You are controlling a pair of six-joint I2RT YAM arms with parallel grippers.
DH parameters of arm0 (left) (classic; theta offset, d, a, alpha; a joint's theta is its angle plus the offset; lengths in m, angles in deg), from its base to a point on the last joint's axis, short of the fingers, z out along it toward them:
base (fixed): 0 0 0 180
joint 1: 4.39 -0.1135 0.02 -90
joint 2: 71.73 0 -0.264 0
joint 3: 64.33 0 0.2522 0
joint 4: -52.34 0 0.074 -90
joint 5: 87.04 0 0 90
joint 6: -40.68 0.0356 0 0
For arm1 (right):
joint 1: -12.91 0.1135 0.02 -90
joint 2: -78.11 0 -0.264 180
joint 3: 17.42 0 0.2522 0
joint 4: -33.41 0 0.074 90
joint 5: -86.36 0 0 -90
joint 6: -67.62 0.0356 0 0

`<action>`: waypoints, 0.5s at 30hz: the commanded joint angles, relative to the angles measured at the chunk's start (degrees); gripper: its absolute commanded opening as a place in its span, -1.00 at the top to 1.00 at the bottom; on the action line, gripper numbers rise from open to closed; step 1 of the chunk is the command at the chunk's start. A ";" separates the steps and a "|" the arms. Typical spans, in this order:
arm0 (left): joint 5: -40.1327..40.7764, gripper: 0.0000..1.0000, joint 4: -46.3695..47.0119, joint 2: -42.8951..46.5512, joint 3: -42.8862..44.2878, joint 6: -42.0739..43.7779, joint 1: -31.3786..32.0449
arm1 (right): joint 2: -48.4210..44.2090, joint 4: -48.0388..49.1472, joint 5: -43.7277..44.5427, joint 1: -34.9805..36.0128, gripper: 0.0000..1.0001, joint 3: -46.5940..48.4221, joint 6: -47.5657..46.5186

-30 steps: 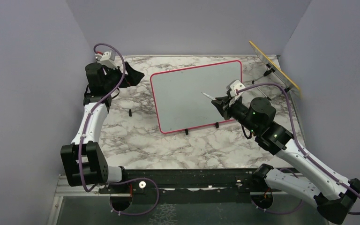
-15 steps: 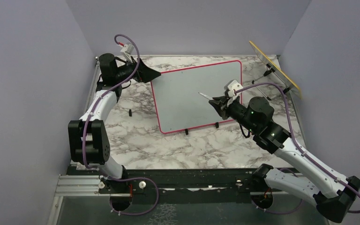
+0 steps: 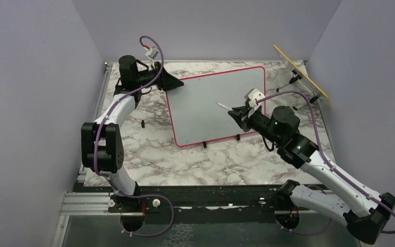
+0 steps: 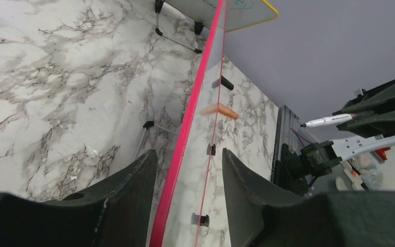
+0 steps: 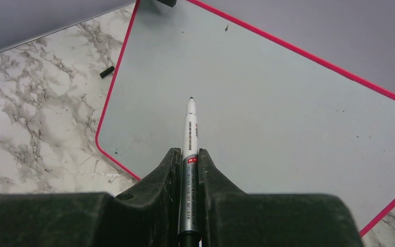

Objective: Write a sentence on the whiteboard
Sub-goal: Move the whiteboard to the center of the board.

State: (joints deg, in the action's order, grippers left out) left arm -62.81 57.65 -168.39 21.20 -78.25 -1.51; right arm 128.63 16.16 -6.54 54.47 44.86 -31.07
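Note:
The whiteboard [image 3: 211, 108], pink-framed, stands tilted on the marble table; its face is blank and no sentence is in view. My left gripper [image 3: 177, 82] is at the board's upper left corner. In the left wrist view its jaws [image 4: 187, 154] straddle the pink edge [image 4: 185, 134] with a gap on each side, the edge nearer the left finger [image 4: 133, 180]. My right gripper [image 3: 239, 112] hovers over the board's right half, shut on a silver-and-white marker [image 5: 190, 123]. The marker's black tip points at the board face [image 5: 267, 103] and stands off it.
A yellow-edged panel [image 3: 301, 72] on a wire stand leans at the back right corner. A small black piece [image 3: 143, 123] lies on the marble left of the board. Grey walls close in the table on three sides.
The left arm swung right from the back left corner to the board's edge, and its jaws narrowed around it. The right gripper with the marker crept slightly left.

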 commanded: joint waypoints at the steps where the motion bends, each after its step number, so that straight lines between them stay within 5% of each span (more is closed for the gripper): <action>1: -4.75 0.09 2.72 0.16 -0.62 0.37 0.12 | -0.40 1.11 -2.29 0.01 0.98 0.69 -0.97; 11: -4.68 0.98 3.08 3.93 -5.46 0.78 0.14 | 0.45 1.03 -6.18 0.06 0.98 1.41 -1.31; 15: -2.32 1.00 3.17 7.27 -9.89 1.19 0.14 | 2.19 0.61 -6.73 0.64 0.98 2.52 -1.69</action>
State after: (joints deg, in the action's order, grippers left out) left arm -66.49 60.21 -165.51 15.40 -78.21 -1.25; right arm 129.31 16.16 -10.98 54.47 44.97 -31.55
